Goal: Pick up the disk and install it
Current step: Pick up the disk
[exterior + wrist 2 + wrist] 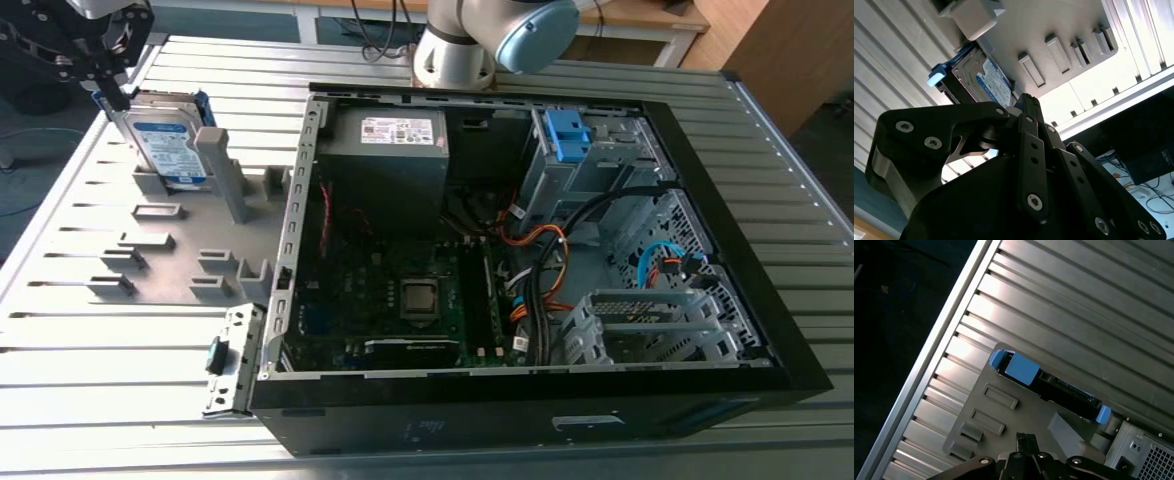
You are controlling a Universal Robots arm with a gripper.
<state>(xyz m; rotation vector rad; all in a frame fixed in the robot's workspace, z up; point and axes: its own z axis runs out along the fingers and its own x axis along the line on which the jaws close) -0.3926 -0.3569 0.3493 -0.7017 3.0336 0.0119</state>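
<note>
The disk (171,145) stands on edge in a slot of the grey holder plate (180,240) at the exterior view's left, its white-and-blue label facing out and its blue bracket round the edges. My gripper (110,92) hangs just above and to the left of the disk's top edge, apart from it. Both wrist views look down past the gripper (1026,100) (1024,439), whose fingers are shut with nothing between them. Beyond the gripper in both wrist views lies the disk (986,80) (1049,382).
An open black computer case (747,300) lies on the ribbed metal table (801,160), with a grey power supply box (387,150), a motherboard, cables and a drive cage with a light-blue clip (567,135). The holder plate carries several upright posts and slots. The arm's base (467,45) stands behind the case.
</note>
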